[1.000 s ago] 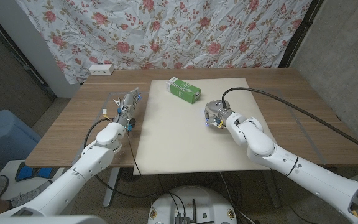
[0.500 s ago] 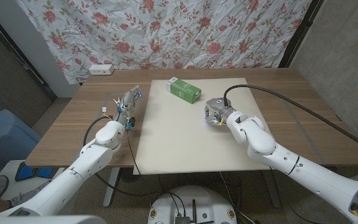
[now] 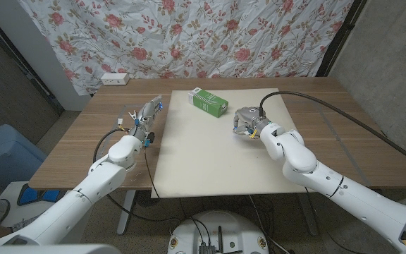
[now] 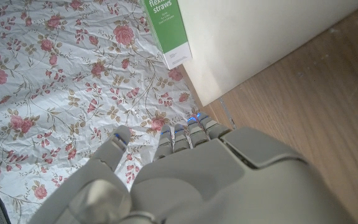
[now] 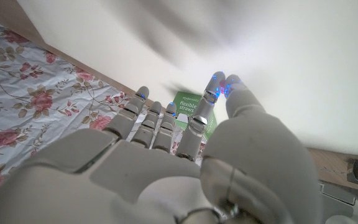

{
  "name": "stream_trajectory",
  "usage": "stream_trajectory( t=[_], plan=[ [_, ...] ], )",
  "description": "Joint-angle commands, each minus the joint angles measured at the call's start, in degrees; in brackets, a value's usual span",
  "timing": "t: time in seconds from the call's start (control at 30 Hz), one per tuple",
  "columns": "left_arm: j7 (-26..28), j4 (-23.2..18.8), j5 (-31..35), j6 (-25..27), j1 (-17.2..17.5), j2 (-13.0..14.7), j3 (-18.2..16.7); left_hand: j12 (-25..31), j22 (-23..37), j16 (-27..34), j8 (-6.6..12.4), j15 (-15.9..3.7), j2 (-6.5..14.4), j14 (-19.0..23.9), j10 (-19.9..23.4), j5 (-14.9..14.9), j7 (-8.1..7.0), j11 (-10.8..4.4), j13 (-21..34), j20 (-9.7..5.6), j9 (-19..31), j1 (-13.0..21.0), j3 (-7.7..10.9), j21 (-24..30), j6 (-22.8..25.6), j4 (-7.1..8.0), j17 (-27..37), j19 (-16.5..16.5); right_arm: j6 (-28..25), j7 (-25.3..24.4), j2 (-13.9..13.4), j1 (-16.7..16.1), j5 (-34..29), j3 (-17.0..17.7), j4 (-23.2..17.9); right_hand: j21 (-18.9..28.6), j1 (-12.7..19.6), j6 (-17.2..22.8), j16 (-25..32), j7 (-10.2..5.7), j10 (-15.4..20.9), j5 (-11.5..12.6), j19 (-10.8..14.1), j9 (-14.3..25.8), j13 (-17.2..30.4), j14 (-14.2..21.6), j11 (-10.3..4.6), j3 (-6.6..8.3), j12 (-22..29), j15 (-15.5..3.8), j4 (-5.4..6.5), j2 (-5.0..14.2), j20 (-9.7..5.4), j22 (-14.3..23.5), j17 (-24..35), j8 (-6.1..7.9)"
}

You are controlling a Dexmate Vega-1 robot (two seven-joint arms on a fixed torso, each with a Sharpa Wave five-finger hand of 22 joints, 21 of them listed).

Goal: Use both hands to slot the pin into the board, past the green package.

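Observation:
The green package (image 3: 210, 102) lies on the cream board (image 3: 210, 159) near its far edge; its end also shows in the left wrist view (image 4: 166, 28) and past my fingers in the right wrist view (image 5: 194, 109). My right hand (image 3: 244, 124) hovers over the board just right of the package, fingers curled in. In the right wrist view its thumb tip meets a fingertip (image 5: 219, 84); I cannot make out a pin between them. My left hand (image 3: 145, 118) is over the bare wood beside the board's left edge, fingers (image 4: 188, 134) stretched out and holding nothing.
Small white and yellow connectors hang from the wiring just left of my left hand. A white power strip (image 3: 115, 78) sits at the far left corner. A flowered curtain hangs behind the table, and a blue bin (image 3: 2, 152) stands on the floor.
My right hand has risen a little. The left hand has hardly moved.

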Motion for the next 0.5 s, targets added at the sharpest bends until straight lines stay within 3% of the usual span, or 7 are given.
stream_trajectory(
  t=[0.03, 0.5],
  plan=[
    [0.1, -3.1, 2.2, 2.1, 0.7, 1.8, 0.7, 0.3, 0.3, 0.1, 0.37, 0.07, 5.1, 0.6, 0.3, -0.1, -0.02, -0.1, 0.2, -0.28, 0.3, 0.7, 0.29, 0.5, 0.8, -0.24, 0.1, 0.7, -2.1, -3.3, -0.6, -1.2, 5.4, 2.2, -1.7, -0.1, 0.7, 1.4, 0.4, -1.55, 0.0, 0.3, 0.4, 0.1, 0.0, 0.3, -0.1, 0.32, 0.0, -0.15, -0.56, 0.52, -0.05, 0.1, 0.1, -0.12],
    [1.1, -7.0, 8.5, 5.5, 0.5, 4.8, 2.6, 0.6, 0.3, 0.1, 0.61, -0.45, 5.2, 0.6, 1.5, -0.1, -0.27, -0.55, 0.2, -0.43, 0.3, 0.7, 0.32, 0.5, 2.2, -0.3, 0.1, 0.9, -1.5, -12.8, -1.3, -3.6, 16.6, 5.7, -1.8, 0.0, 1.5, 1.5, 0.5, -1.52, 0.7, 0.3, 0.7, -0.1, 0.0, 0.5, -0.2, 0.4, 0.1, -0.28, -0.96, 0.47, -0.02, 0.1, 0.1, -0.28]
  ],
)
